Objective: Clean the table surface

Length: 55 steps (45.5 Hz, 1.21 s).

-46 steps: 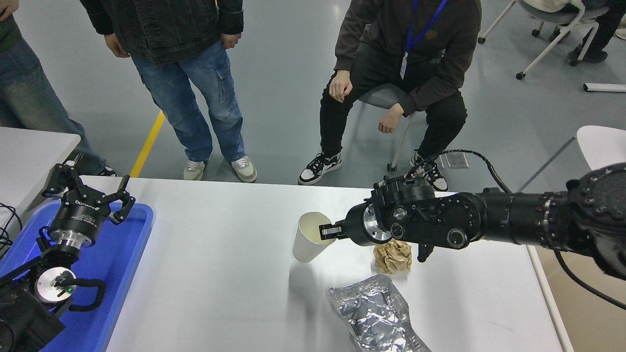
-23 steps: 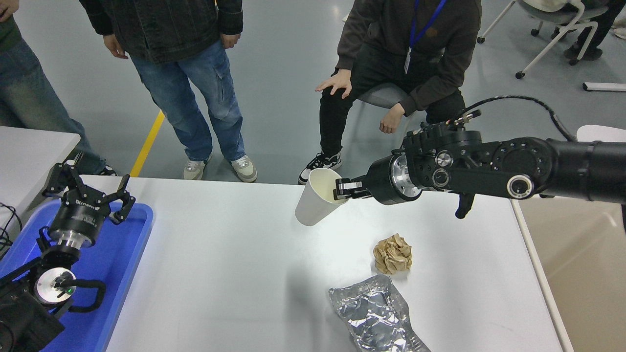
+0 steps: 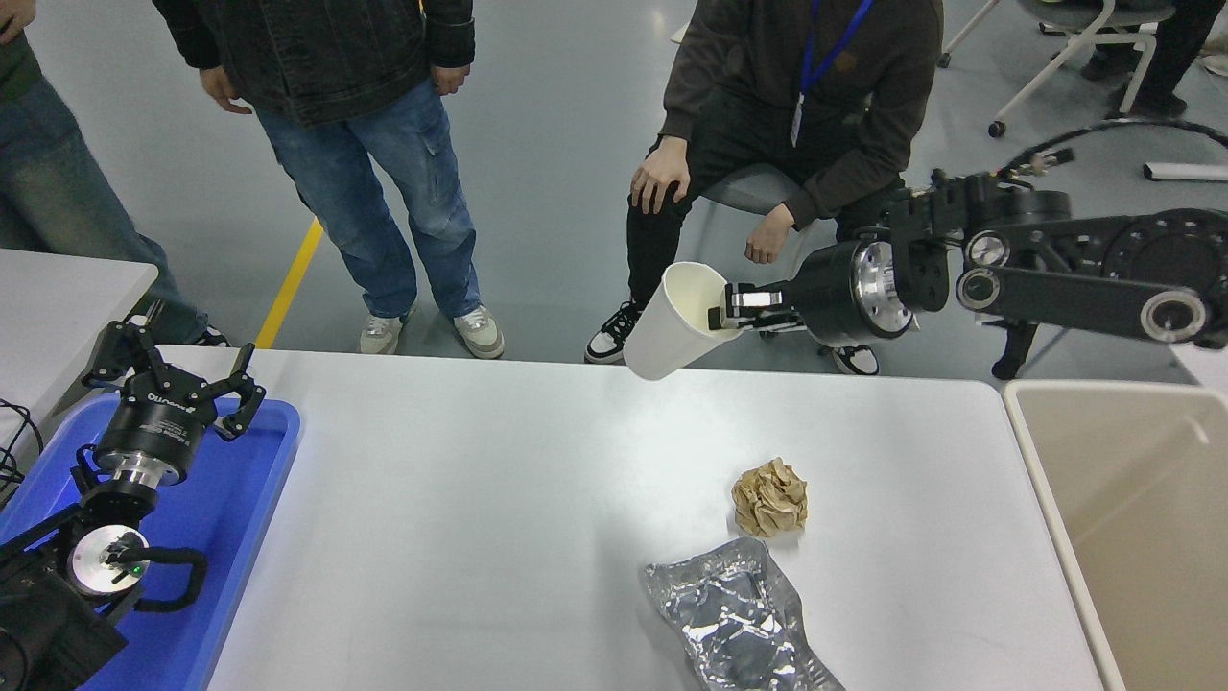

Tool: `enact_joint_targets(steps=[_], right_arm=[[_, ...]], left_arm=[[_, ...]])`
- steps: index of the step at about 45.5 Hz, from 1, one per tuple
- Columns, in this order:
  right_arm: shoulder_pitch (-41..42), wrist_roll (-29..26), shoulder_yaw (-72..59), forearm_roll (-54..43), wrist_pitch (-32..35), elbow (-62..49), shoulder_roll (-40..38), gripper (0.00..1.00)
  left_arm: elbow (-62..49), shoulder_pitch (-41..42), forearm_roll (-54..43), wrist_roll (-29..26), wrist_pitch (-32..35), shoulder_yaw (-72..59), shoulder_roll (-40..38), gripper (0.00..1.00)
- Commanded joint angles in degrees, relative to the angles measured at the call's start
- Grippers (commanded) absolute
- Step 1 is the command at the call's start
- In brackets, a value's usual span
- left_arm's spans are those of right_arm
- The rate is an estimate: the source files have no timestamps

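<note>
Above table surface [image 3: 480, 499], right hand [image 3: 724, 315] pinches paper cup [image 3: 676, 321] rim (inner finger visible); left hand [image 3: 173, 379] open.

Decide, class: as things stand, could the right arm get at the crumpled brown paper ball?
Probably not yet. The right gripper is shut on the paper cup, held above the table's far edge. Nothing blocks the paper ball; the gripper is just occupied.

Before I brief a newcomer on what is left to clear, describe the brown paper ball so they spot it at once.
On the white table surface, look right of centre, short of the beige bin beside its right edge. The brown paper ball lies just beyond the silver foil bag. It is the only brown, crumpled thing there.
</note>
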Motion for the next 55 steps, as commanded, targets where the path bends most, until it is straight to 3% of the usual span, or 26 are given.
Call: enact_joint_targets(steps=[1,35,47,55], right_arm=[[2.6,0.1,-0.4,-0.2,1.6,5.2,-8.7,0.00],[-2.3,0.2,-0.7,-11.1,3.3,6.3,-31.7,0.00],[-8.7,0.6,0.1,-12.0,2.5,5.4,-40.1,0.00],[-14.0,2.3,0.1,-11.9,-0.9,3.9,-41.1,0.00]], left_arm=[[0.0,0.0,0.0,0.0,0.0,0.0,0.0,1.00],[0.0,0.0,0.0,0.0,0.0,0.0,0.0,1.00],[0.0,0.0,0.0,0.0,0.0,0.0,0.0,1.00],[0.0,0.0,0.0,0.0,0.0,0.0,0.0,1.00]])
